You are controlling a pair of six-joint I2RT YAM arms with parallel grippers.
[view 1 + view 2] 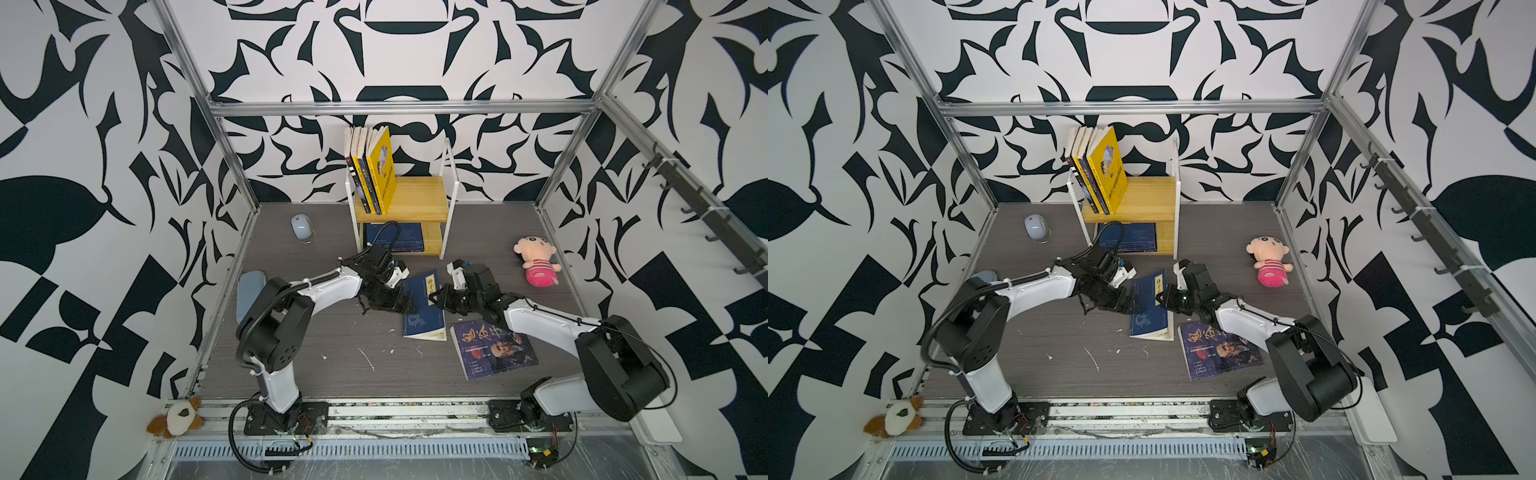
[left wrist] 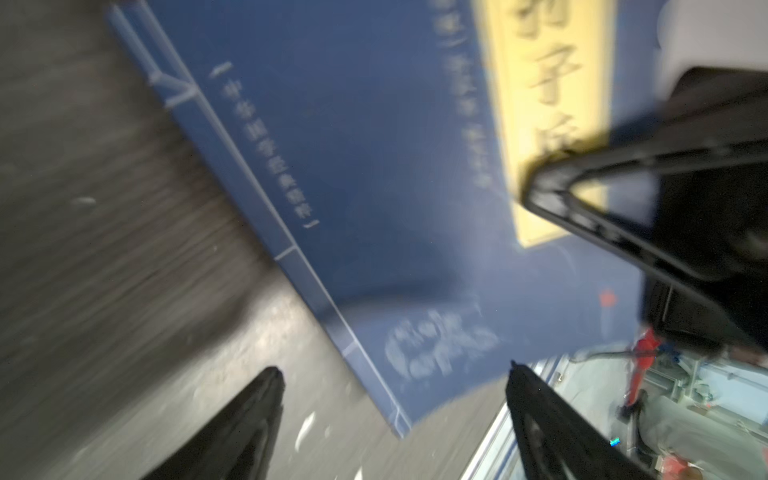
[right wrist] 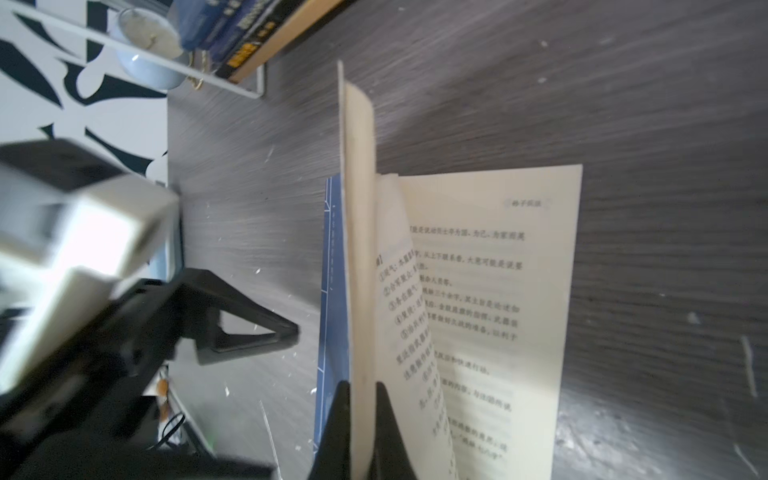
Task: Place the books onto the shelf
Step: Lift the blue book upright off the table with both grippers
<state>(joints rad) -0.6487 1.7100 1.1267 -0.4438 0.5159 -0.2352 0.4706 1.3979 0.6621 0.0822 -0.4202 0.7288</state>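
Observation:
The shelf stands at the back middle. Several books stand upright on its top board, and one navy book lies on the lower board. Another navy book sits mid-table and has fallen open. My right gripper is shut on its raised cover and a wad of pages. My left gripper stands open at the book's left side, holding nothing. A dark blue portrait book lies flat at the front right.
A white mouse lies left of the shelf. A pink plush doll sits at the right. A blue-grey pad lies behind the left arm. A plush dog rests on the front rail.

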